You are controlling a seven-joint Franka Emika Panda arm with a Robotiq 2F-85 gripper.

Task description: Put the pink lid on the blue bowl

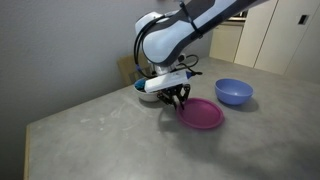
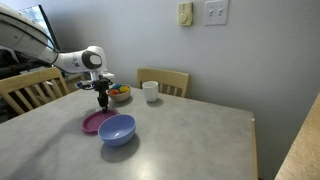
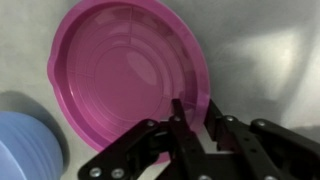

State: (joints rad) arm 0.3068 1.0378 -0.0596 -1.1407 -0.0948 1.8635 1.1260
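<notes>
**A:** Lid status?

**B:** The pink lid (image 3: 120, 65) lies flat on the worktop (image 1: 90, 135), hollow side up. The blue bowl (image 3: 22, 148) is just beside it; can't tell if they touch.

**A:** How will it handle?

**B:** My read is thin moulded plastic: light, stiff enough, not fragile. The surface is glossy, so I expect it to be slick. It's too wide to span, so the raised rim is the only place to grab, with one finger inside and one outside. Held by one edge it will likely droop or swing, so I'd go slow and bite deep.

**A:** End effector?

**B:** My end effector (image 3: 196, 108) is low over the lid's rim, on a side away from the bowl. The fingers (image 3: 178, 108) are narrow, with only a small gap between them. The rim runs right at the tips, but I can't tell whether they're clamped on it or just astride it.

**A:** Anything in the way?

**B:** No. The bowl sits open side up with nothing I can see inside. A white mug (image 2: 151, 92) and a small bowl with colourful contents (image 2: 120, 95) stand at the far edge, well apart from the bowl. There are wooden chairs (image 2: 165, 80) behind them.
</notes>
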